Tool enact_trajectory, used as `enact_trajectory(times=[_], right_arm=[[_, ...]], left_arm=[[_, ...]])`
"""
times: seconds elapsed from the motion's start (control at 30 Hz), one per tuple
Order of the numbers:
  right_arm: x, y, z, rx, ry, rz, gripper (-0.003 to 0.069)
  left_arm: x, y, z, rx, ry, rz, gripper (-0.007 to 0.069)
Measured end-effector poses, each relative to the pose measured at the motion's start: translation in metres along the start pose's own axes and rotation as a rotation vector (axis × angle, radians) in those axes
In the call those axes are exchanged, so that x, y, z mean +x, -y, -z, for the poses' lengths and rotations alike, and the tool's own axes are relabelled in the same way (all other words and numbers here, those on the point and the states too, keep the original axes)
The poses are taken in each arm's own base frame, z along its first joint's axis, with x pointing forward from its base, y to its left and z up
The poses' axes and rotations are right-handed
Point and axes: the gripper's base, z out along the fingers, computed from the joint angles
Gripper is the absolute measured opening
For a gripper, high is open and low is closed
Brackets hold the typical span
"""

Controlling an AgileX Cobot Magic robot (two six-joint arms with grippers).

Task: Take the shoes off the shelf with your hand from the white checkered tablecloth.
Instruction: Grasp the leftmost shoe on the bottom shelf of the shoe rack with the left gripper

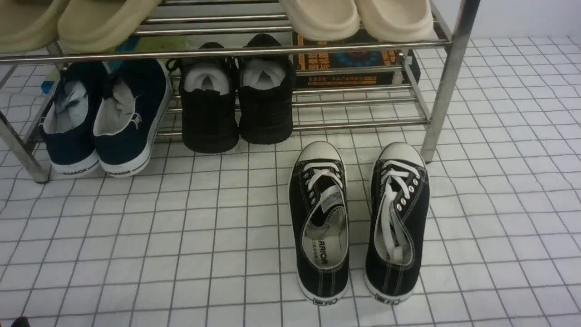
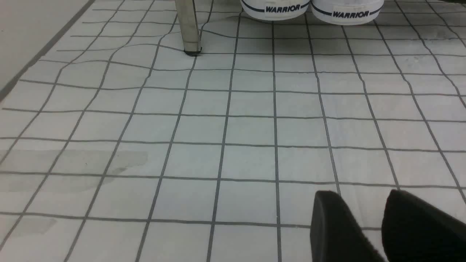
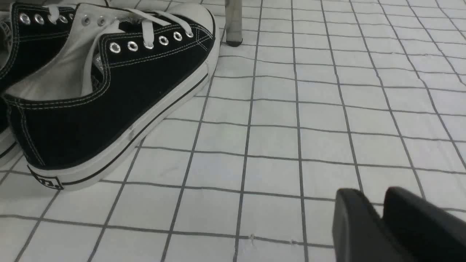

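Note:
The navy slip-on shoes point(image 1: 102, 131) stand side by side on the low tier of the silver shelf point(image 1: 447, 77) at its left end, heels toward me. Their white "WARRIOR" heels point(image 2: 309, 9) show far ahead in the left wrist view, beside a shelf leg point(image 2: 189, 29). My left gripper point(image 2: 362, 196) hovers low over the white checkered tablecloth point(image 1: 181, 236), empty, with a narrow gap between its fingers. My right gripper point(image 3: 378, 196) is slightly open and empty over the cloth, right of the lace-up sneakers. Neither gripper shows clearly in the front view.
Black knit sneakers point(image 1: 238, 104) sit on the same tier, right of the navy pair. Black lace-up sneakers point(image 1: 358, 218) with white toe caps stand on the cloth before the shelf; one point(image 3: 109, 91) shows near the right gripper. Beige slippers point(image 1: 354, 16) lie on the upper tier.

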Motion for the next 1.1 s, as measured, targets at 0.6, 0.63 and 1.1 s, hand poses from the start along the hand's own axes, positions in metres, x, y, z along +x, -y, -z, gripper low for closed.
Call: enact_trajectory(times=[0.6, 0.63, 1.1], right_arm=[[0.0, 0.0, 0.0, 0.0, 0.0, 0.0, 0.0154], [0.0, 0.0, 0.0, 0.0, 0.0, 0.0, 0.0155], [0.0, 0.0, 0.0, 0.0, 0.0, 0.0, 0.0172]], left_arm=[[0.0, 0.0, 0.0, 0.0, 0.0, 0.0, 0.024], [0.0, 0.0, 0.0, 0.0, 0.0, 0.0, 0.024], [-0.0009, -0.0006, 0.0, -0.007, 0.01, 0.026, 0.024]])
